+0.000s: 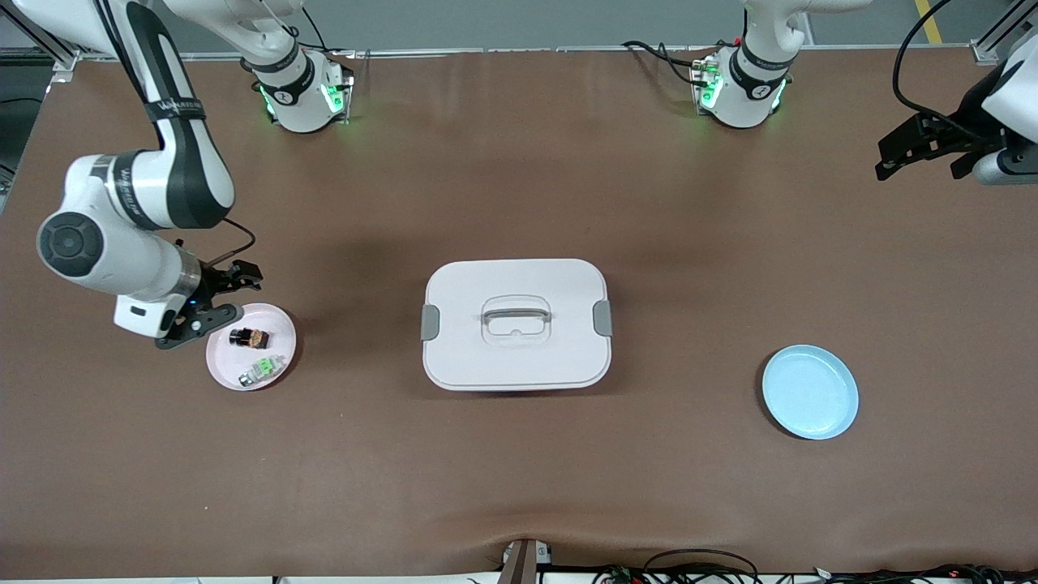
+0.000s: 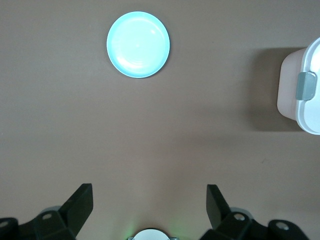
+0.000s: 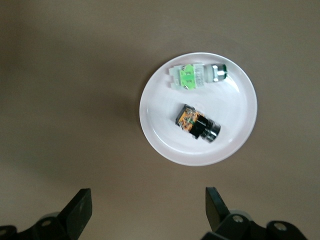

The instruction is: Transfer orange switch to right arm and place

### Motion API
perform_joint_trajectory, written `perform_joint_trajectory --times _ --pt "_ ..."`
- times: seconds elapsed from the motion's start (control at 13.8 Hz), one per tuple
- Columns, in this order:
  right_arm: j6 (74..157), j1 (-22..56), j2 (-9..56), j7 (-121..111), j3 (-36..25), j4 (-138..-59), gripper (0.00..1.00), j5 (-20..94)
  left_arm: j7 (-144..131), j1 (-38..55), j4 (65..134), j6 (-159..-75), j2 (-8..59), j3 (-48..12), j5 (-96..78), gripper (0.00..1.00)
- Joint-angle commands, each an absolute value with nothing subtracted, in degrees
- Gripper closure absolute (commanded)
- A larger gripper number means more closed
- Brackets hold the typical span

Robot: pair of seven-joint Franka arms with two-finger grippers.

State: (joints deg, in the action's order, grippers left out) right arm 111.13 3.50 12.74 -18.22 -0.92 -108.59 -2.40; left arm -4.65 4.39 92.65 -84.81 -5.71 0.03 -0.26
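Now the orange switch (image 1: 248,337) lies on the pink plate (image 1: 280,324) just beside the right gripper (image 1: 217,303), jaws wide.

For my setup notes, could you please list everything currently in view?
orange switch: one, black with orange face, on the pink plate.
green-faced switch: one, silver-white, same plate, nearer the front camera.
round pink plate: one, toward the right arm's end.
lidded white box: one, grey clips and handle, table centre.
round light-blue plate: one, toward the left arm's end.
right gripper: open, over the pink plate's edge.
left gripper: open, waiting above the table's end.
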Motion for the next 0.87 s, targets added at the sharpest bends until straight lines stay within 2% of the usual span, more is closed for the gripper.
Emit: perform_joint_trajectory --times 0.0,0.29,0.58,0.8 --pt "104.3 2.6 12.3 -12.1 -1.3 -102.0 0.00 -1.0 -4.7 4.6 91.1 -84.8 -4.9 0.3 -0.1 0.00" --pt "95.0 0.2 12.9 6.9 -1.5 -91.5 0.00 -0.5 -4.8 4.5 91.2 -84.7 -5.1 0.3 0.0 0.00" --pt "89.6 2.8 13.0 8.8 -1.1 -84.9 0.00 -2.4 -5.0 4.6 91.1 -85.1 -5.0 0.0 0.0 0.00" --pt "88.9 2.8 13.1 8.2 -1.1 -82.0 0.00 -2.0 -5.1 4.6 91.1 -85.3 -5.0 -0.1 0.0 0.00"
